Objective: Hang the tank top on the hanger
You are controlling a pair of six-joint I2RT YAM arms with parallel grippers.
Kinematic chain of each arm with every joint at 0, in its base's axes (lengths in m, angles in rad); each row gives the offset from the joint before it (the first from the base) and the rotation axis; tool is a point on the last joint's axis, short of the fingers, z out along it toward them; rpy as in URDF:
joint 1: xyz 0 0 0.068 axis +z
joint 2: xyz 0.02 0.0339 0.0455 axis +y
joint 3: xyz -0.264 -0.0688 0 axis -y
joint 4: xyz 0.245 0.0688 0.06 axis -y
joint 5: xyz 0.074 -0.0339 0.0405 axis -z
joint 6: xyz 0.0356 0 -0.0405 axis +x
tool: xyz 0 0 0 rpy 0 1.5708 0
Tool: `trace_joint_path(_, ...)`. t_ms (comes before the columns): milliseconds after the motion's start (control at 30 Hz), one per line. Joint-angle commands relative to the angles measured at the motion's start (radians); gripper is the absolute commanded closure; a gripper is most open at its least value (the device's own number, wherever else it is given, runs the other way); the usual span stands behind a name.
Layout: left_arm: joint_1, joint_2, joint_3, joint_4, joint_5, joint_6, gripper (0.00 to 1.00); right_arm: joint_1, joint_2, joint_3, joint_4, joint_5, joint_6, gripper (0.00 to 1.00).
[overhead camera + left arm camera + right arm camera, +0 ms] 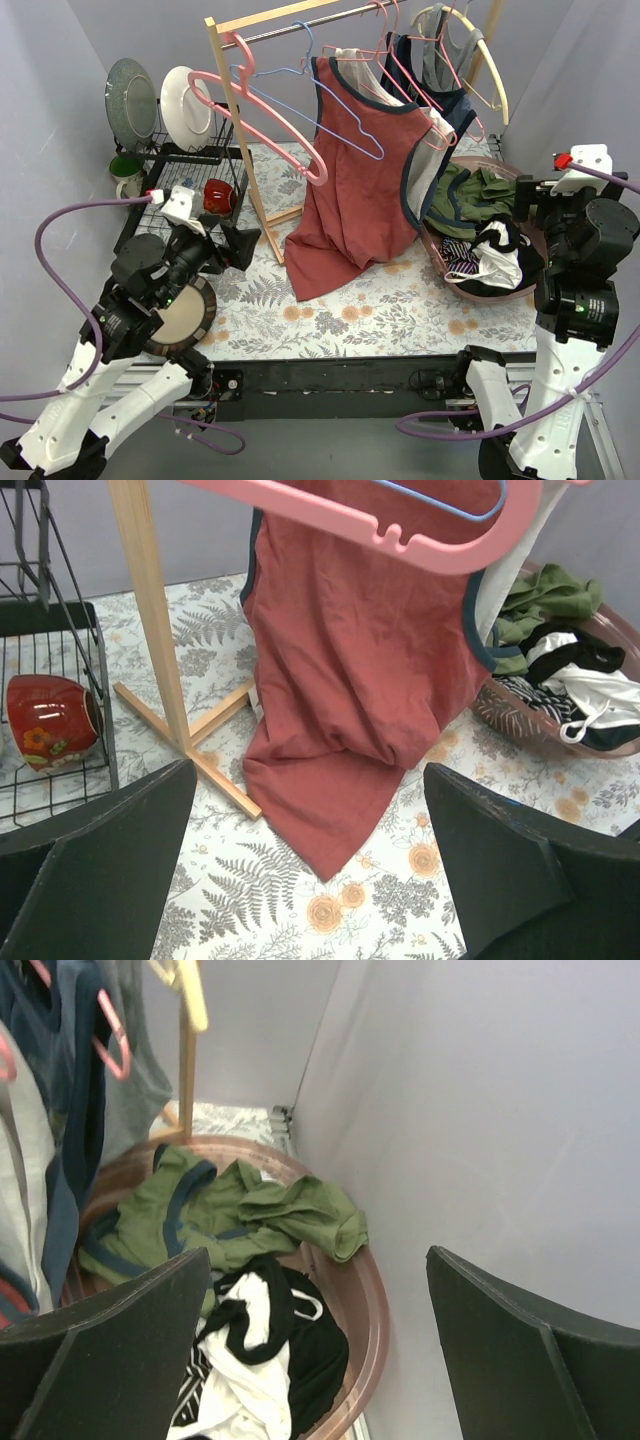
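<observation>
The olive-green tank top (470, 195) lies crumpled in the back of a brown basket (497, 291) at the right; it also shows in the right wrist view (230, 1215) and the left wrist view (545, 592). The light-blue wire hanger (377, 152) hangs on the rail in front of a rust-red tank top (355, 190), and its wire shows in the left wrist view (440, 502). My right gripper (525, 205) is open and empty above the basket's near right rim (318, 1260). My left gripper (240, 245) is open and empty, high over the table to the left of the red top (310, 775).
A wooden clothes rack (235, 120) holds pink hangers (260, 110), a cream hanger and several other tops. Black and white clothes (260, 1360) fill the basket's front. A dish rack (180, 170) with plates and a red mug (50, 720) stands at the left. A round plate (185, 310) lies under the left arm.
</observation>
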Motion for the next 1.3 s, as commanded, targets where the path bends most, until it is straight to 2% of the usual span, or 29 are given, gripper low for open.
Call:
trace_joint_path(0, 0.0, -0.009, -0.096, 0.058, 0.023, -0.017, 0.02, -0.007, 0.05, -0.054, -0.055, -0.079, -0.079, 0.04)
trace_joint_path(133, 0.0, -0.004, -0.211, 0.109, 0.017, -0.063, 0.02, -0.014, 0.073, -0.147, -0.029, -0.122, -0.076, 0.06)
trace_joint_path(233, 0.0, 0.001, -0.251, 0.129, 0.015, -0.071, 0.02, -0.08, 0.11, -0.172, -0.038, -0.198, -0.07, 0.07)
trace_joint_path(333, 0.002, -0.001, -0.3, 0.141, 0.006, -0.057, 0.02, -0.227, 0.159, -0.192, -0.051, -0.345, -0.082, 0.07)
trace_joint_path(367, 0.002, -0.004, -0.324, 0.141, -0.002, -0.054, 0.02, -0.313, 0.176, -0.196, -0.052, -0.429, -0.097, 0.07)
trace_joint_path(500, 0.002, -0.027, -0.381, 0.155, 0.003, -0.046, 0.02, -0.43, 0.291, -0.187, -0.066, -0.547, -0.148, 0.1)
trace_joint_path(833, 0.002, -0.039, -0.438, 0.176, 0.058, -0.109, 0.02, -0.425, 0.576, -0.075, -0.023, -0.559, -0.168, 0.17)
trace_joint_path(1000, 0.002, -0.02, -0.432, 0.179, 0.078, -0.144, 0.02, -0.347, 0.602, -0.089, 0.003, -0.574, -0.208, 0.18)
trace_joint_path(1100, 0.002, -0.009, -0.415, 0.172, 0.086, -0.155, 0.02, -0.292, 0.609, -0.115, 0.057, -0.493, -0.198, 0.19)
trace_joint_path(1267, 0.002, 0.004, -0.397, 0.166, 0.097, -0.169, 0.02, -0.237, 0.627, -0.175, 0.298, -0.26, -0.165, 0.2)
